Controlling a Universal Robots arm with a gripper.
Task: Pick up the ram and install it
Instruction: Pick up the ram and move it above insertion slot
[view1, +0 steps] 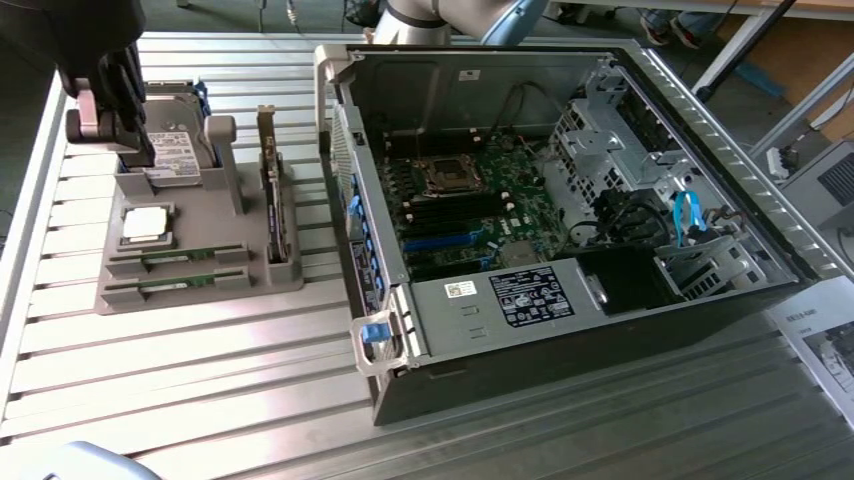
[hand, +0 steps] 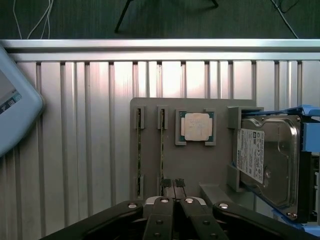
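Two ram sticks (view1: 178, 262) (view1: 174, 288) lie side by side in slots at the front of a grey holder (view1: 200, 305) on the exterior view's left. In the wrist view they appear edge-on as thin green strips (hand: 138, 150) (hand: 162, 150). My gripper (hand: 172, 184) hangs above the holder with its dark fingers pressed together and nothing between them, its tips close to one end of the second strip. In the exterior view the gripper (view1: 123, 120) is over the holder's far end, by the hard drive. The open computer case (view1: 561, 330) shows its motherboard memory slots (view1: 447, 228).
The holder also carries a silver processor chip (hand: 196, 126), a hard drive (hand: 265, 160) in a blue frame and an upright expansion card (view1: 274, 200). A slatted aluminium table (view1: 200, 390) bears everything. A grey-rimmed device (hand: 12, 100) lies beside the holder. A paper sheet (view1: 821, 340) lies on the exterior view's right.
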